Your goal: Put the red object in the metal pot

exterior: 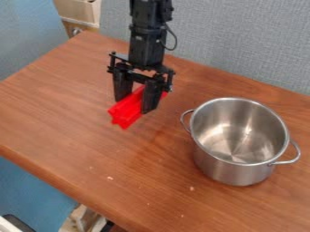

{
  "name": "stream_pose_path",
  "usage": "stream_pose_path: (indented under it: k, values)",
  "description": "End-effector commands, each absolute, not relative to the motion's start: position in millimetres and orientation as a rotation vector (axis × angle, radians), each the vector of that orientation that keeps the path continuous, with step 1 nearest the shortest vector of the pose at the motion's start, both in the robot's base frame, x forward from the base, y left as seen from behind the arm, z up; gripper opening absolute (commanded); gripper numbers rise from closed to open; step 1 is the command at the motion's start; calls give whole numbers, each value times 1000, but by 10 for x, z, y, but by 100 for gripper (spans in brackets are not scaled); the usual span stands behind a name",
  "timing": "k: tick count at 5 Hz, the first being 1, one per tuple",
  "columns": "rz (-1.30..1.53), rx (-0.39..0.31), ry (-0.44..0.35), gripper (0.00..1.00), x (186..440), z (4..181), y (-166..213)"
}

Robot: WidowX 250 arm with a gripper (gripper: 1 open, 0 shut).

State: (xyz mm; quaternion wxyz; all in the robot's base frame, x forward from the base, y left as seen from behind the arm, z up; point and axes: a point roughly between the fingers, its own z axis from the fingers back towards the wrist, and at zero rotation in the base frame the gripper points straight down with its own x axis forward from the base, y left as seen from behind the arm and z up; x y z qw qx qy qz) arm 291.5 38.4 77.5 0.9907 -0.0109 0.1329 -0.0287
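Camera view: our gripper (137,98) is clamped on the red object (125,112), lifted just off the table (61,100). Metal pot (242,140) sits empty at 4 o'clock. Carry step; next we need to move over the rim, then release.

Wooden table (72,118), metal pot (240,140) standing on it

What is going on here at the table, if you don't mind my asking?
A single robot arm is working over a wooden table. Its gripper points downward and is shut on the red object, a bright red block that hangs tilted between the fingers, apparently just off the tabletop. The metal pot stands empty to the right of the gripper in the picture, apart from it. The block has not yet been put in the pot; carrying it across and dropping it in looks like the likely next step.
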Motion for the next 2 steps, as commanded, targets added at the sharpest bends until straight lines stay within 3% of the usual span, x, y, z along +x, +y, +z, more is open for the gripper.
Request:
stream_pose_path:
  k: [1, 2]
  values:
    - [-78, -10, 191, 0, 2944, 1044, 319]
    - [-88, -11, 190, 0, 2929, 1093, 285]
